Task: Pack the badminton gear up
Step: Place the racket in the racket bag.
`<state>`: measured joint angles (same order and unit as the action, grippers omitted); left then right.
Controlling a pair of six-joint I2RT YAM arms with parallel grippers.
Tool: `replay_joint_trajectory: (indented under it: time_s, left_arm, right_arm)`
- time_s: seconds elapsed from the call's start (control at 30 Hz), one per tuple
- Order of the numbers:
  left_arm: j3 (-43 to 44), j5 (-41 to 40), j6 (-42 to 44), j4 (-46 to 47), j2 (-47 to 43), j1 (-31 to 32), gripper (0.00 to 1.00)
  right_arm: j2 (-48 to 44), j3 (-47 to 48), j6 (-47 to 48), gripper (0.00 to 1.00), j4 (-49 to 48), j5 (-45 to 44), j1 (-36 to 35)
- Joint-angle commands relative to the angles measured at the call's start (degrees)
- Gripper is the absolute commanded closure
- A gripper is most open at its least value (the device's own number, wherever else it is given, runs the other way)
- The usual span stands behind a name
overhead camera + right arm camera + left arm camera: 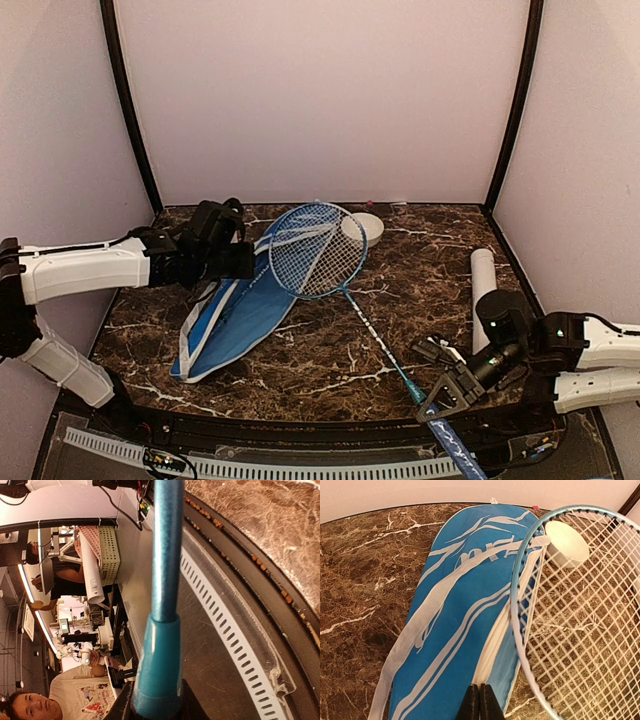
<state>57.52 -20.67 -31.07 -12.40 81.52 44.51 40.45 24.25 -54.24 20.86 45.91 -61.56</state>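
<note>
Right gripper (445, 390) is clamped on the racket (318, 250) handle at the desk's (300, 360) near edge, its head lying across the racket cover (235, 310). Left wrist: our left gripper (480, 702) is pressed closed at the cover's mouth; we cannot tell whether it holds cloth. Right wrist: handle gripped. We judge bagging is underway; next, slide the head inside

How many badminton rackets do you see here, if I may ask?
1. The racket lies diagonally, head overlapping the blue cover, handle gripped by the right end effector at the near edge. Another may be hidden inside the cover.
</note>
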Motion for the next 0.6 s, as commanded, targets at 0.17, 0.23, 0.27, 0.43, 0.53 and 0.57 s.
replay_joint_trajectory:
  time_s: [0.17,0.23,0.27,0.43,0.53,0.57]
  left_arm:
    - [-1.5,2.4,1.4,3.9,-3.9,-3.1,1.0]
    - [-1.2,2.5,1.8,4.1,-4.0,-3.7,1.0]
    - [-1.0,2.4,2.0,4.2,-4.0,-3.8,1.0]
    - [-1.1,2.9,2.5,5.6,-4.6,-4.2,1.0]
    - [-1.7,4.2,3.0,6.9,-4.9,-4.2,1.0]
    - [-2.3,5.0,3.2,7.7,-5.3,-4.1,1.0]
  right_arm:
    - [-6.6,-3.0,-7.8,1.0,-5.1,8.9,-3.9]
    - [-7.2,-3.7,-8.2,1.0,-3.6,10.3,-4.0]
    - [-7.2,-3.9,-7.8,1.0,-2.3,10.9,-4.1]
    - [-4.6,-4.5,-5.7,1.0,-1.2,12.9,-4.1]
    - [-1.2,-4.3,-6.1,1.0,-7.3,11.3,-4.1]
    - [0.1,-4.4,-6.3,1.0,-9.5,10.1,-4.1]
